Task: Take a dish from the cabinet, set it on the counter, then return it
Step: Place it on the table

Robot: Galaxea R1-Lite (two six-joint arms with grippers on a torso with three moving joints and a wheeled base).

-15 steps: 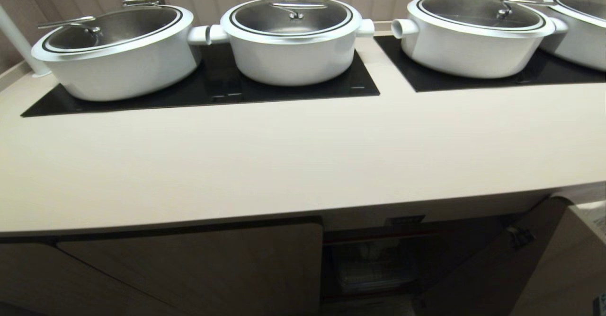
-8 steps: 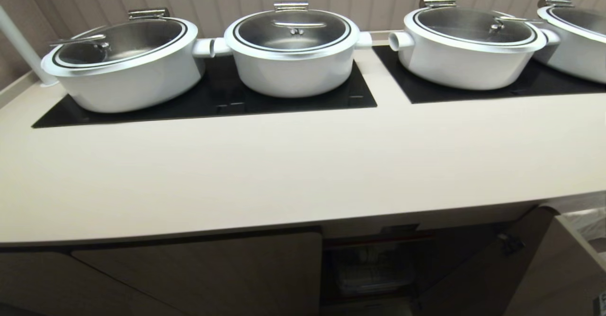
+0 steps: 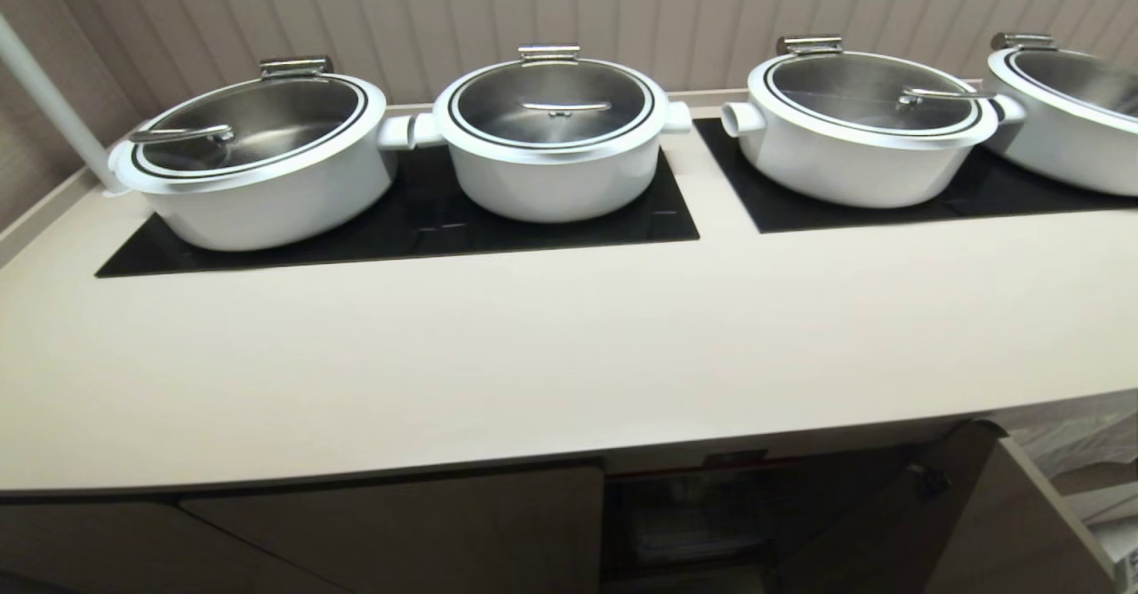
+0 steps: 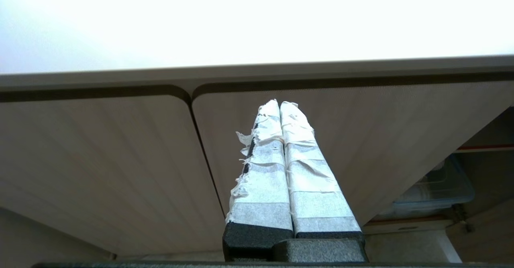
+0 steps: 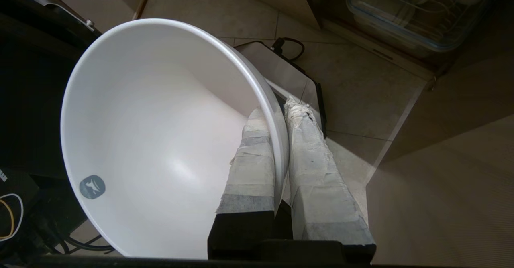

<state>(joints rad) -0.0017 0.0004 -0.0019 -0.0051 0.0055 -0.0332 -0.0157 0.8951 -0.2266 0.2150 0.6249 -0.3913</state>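
Observation:
In the right wrist view my right gripper (image 5: 279, 109) is shut on the rim of the dish (image 5: 152, 139), a plain white bowl, with one taped finger inside the wall and one outside; it hangs over the tiled floor in front of the open cabinet (image 5: 405, 11). The left wrist view shows my left gripper (image 4: 280, 104) shut and empty, pointing at the cabinet's closed doors (image 4: 100, 159) below the counter's edge. In the head view the cream counter (image 3: 533, 345) spans the picture with the cabinet opening (image 3: 693, 514) beneath it; neither arm nor the dish shows there.
Several large white lidded pots (image 3: 551, 132) stand on black glass panels (image 3: 418, 220) along the counter's back. An open cabinet door (image 3: 996, 523) juts out at lower right. A clear lidded box (image 5: 413, 15) sits on the cabinet shelf. A cable and black device (image 5: 289, 47) lie on the floor.
The whole head view has shifted downward in the picture: pots and counter sit lower and more back wall shows, so the camera has risen. Nothing on the counter has moved.

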